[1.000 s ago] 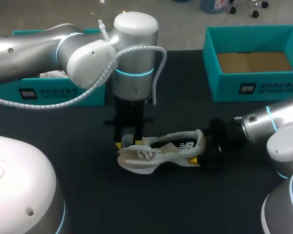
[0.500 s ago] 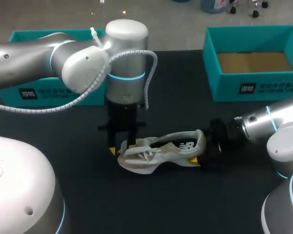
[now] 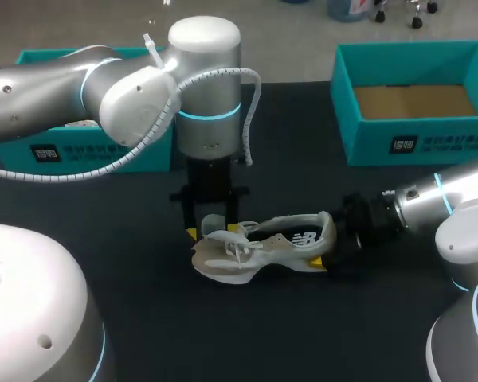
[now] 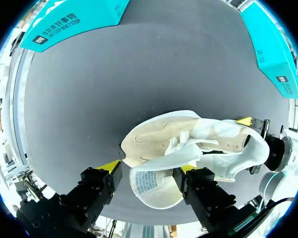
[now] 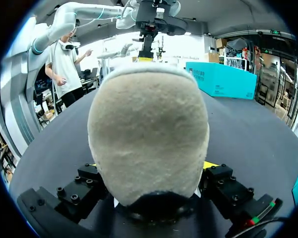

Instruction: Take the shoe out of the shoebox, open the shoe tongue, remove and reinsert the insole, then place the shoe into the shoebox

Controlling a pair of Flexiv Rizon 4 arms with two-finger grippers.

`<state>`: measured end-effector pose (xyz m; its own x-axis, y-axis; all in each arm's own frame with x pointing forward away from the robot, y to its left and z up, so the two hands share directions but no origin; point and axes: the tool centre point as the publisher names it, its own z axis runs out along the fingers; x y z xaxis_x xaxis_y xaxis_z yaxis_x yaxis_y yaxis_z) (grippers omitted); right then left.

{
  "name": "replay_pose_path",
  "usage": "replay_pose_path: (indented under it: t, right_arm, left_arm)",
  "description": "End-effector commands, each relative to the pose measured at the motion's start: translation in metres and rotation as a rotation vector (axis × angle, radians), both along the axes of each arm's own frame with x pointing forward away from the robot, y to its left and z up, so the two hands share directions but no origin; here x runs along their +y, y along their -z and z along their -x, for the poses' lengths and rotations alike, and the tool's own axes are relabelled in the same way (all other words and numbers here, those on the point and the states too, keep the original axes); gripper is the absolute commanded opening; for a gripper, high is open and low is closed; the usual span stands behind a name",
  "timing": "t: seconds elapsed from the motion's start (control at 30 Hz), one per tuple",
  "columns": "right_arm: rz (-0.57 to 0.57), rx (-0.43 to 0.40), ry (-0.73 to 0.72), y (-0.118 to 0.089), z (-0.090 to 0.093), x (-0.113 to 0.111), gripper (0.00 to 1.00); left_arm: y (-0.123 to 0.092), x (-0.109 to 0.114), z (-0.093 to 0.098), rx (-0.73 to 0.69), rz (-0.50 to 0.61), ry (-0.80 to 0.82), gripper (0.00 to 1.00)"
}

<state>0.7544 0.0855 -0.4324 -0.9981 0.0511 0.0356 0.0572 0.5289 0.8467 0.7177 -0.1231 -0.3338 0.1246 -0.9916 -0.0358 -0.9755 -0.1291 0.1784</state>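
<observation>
Two arms flank the shoe (image 3: 277, 243), left arm (image 3: 209, 103) upright, right arm (image 3: 427, 200) level.

The shoe (image 5: 148, 129), heel-first, sits clamped between the right arm's jaws; a teal shoebox (image 5: 222, 79) stands beyond it.

Behind the shoe (image 3: 263, 248), the left shoebox (image 3: 8, 151) and right shoebox (image 3: 454, 143) each carry a small white-printed label (image 3: 405, 144); the shoe's insole bears a logo (image 3: 305, 237).

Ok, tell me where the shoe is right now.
In the head view the shoe lies on the black table near its middle, heel in the right gripper, laced front under the left gripper.
</observation>
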Motion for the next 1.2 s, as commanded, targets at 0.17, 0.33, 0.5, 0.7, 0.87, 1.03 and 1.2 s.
replay_pose_path:
  t: [0.17,0.33,0.5,0.7,0.87,1.03,1.2]
  right_arm:
    - [0.003,0.000,0.001,0.005,0.001,0.003,0.13]
    - [0.003,0.000,0.001,0.005,0.001,0.003,0.14]
    - [0.003,0.000,0.001,0.005,0.001,0.003,0.15]
    - [0.003,0.000,0.001,0.005,0.001,0.003,0.15]
    - [0.003,0.000,0.001,0.005,0.001,0.003,0.15]
    - [0.003,0.000,0.001,0.005,0.001,0.003,0.16]
    - [0.003,0.000,0.001,0.005,0.001,0.003,0.16]
  left_arm:
    - [-0.018,-0.004,-0.001,-0.059,0.082,0.095,0.96]
    - [-0.026,-0.012,-0.007,-0.077,0.133,0.156,1.00]
    - [-0.037,-0.024,-0.016,-0.091,0.182,0.263,1.00]
    - [-0.048,-0.042,-0.030,-0.063,0.209,0.531,1.00]
    - [-0.063,-0.052,-0.038,0.006,0.210,0.923,1.00]
    - [-0.075,-0.063,-0.039,-0.049,0.147,1.356,1.00]
    - [-0.091,-0.077,-0.039,-0.173,0.141,1.619,1.00]
